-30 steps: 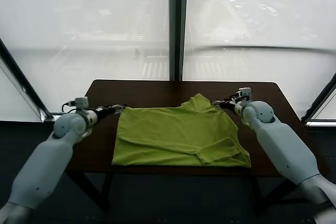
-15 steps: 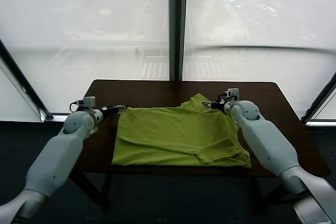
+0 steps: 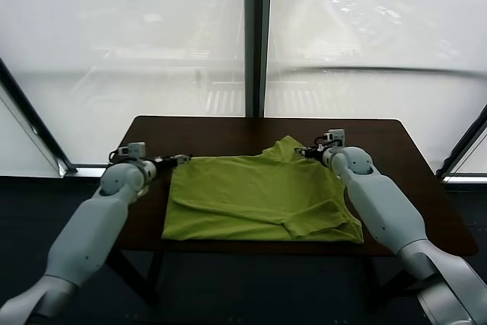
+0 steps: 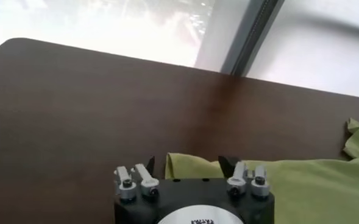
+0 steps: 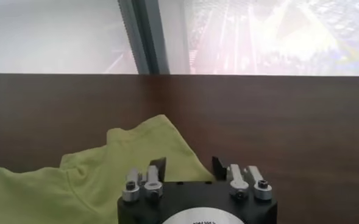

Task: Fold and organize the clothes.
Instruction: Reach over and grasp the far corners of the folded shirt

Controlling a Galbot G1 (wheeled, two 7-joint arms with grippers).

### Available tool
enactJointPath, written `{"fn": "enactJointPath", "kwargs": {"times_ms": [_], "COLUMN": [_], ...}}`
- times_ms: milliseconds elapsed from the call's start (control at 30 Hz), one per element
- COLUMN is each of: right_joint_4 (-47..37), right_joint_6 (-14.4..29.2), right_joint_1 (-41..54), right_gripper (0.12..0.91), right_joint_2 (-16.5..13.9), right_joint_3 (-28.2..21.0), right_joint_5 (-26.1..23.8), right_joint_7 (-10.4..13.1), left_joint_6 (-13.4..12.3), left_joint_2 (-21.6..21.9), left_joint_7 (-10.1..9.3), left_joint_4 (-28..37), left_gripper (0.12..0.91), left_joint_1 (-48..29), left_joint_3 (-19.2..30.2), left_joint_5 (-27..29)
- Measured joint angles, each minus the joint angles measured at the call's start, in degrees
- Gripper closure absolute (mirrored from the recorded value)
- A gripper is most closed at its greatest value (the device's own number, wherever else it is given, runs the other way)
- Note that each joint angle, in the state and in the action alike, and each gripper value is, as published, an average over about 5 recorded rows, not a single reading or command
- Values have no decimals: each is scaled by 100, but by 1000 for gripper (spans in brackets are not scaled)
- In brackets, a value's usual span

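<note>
Garment: the lime-green short-sleeved cotton T-shirt [image 3: 259, 197] is spread on the dark brown wooden table [image 3: 228, 132], partly folded, with one flap laid over its near right part.
Done: a first fold is judged made.
Left: further folds and tidying are judged outstanding.
Left gripper [image 3: 179, 160]: placed at the T-shirt's far left corner, straddled in the left wrist view [image 4: 192, 165]; the cloth is not yet pinched.
Right gripper [image 3: 306, 151]: placed at the far right edge beside the raised peak [image 5: 182, 164]; a grasp cannot be told.
Hidden: fingertips are cut off by the gripper bodies; no printed graphic is visible.
</note>
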Motion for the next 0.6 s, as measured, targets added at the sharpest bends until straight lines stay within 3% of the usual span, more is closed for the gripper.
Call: {"fn": "enactJointPath", "kwargs": {"times_ms": [133,233,600], "right_joint_4": [-23,-42,89], "right_joint_6": [33,93,574], "right_joint_1": [6,9,-52], "right_gripper": [818,871,886], "right_joint_2": [15,31,-48], "right_joint_3": [-1,11,187], "right_joint_5": [-11,-28,240], "right_joint_7": [0,-1,-128], "left_joint_6": [-26,-50,-72], "left_joint_2": [-24,-49,-43], "left_joint_7": [3,6,-54], "left_joint_4": [45,66,-174], "left_gripper": [680,762,839], "left_joint_1": [1,-1,54], "left_joint_3": [0,0,-98], "left_joint_5": [37,70,-38]}}
